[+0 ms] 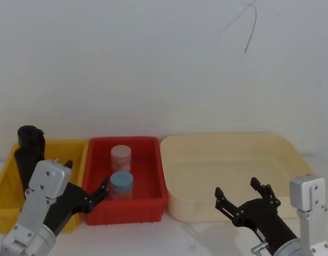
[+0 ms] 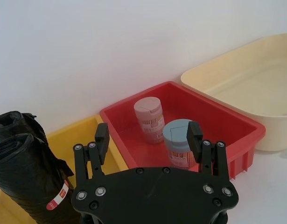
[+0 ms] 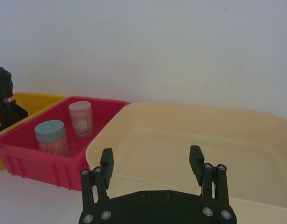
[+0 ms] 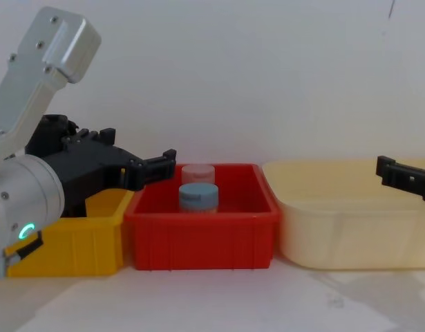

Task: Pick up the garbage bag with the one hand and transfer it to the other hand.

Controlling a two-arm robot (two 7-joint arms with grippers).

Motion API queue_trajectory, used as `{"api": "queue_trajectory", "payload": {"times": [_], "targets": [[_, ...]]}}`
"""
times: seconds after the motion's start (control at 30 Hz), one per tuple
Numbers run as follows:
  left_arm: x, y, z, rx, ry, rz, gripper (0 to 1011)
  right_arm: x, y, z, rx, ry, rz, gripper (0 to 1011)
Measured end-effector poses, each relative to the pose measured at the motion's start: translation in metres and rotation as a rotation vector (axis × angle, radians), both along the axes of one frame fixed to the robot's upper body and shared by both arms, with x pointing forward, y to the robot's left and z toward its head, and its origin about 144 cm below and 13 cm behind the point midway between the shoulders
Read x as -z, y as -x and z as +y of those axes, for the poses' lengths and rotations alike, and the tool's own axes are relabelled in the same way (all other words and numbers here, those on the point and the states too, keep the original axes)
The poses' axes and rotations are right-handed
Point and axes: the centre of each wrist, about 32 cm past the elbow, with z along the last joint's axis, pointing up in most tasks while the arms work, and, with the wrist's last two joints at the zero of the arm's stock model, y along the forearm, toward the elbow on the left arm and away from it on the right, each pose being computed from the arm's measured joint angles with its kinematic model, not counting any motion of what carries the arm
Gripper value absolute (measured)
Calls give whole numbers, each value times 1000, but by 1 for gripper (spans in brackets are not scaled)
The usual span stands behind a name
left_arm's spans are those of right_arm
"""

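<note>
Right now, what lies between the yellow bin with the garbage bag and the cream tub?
A red bin holding a pink jar and a blue-lidded jar, as the head view shows. The left gripper hovers over its left edge.

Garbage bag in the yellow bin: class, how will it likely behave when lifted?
The garbage bag looks like soft crinkled plastic, so it would probably squash when gripped and sag. It stands tall and narrow in the yellow bin, so a nudge may tip it.

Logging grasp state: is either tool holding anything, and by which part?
Nothing held: left tool and right tool are open and empty; the garbage bag stands in the yellow bin.
</note>
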Motion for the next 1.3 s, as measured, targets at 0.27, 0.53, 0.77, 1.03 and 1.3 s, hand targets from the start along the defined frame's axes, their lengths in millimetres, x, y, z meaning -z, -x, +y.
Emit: {"api": "queue_trajectory", "payload": {"times": [0.27,0.53,0.77,1.03,1.3], "targets": [[0,0,0,0,0,0,1001,0,0,0,0,0,0,1001],[0,0,0,0,0,0,1001,0,0,0,0,0,0,1001],[0,0,0,0,0,0,1001,0,0,0,0,0,0,1001],[0,0,0,0,0,0,1001,0,0,0,0,0,0,1001],[-2,-1,0,2,-1,0,1001,0,0,0,0,-1,0,1001]]}}
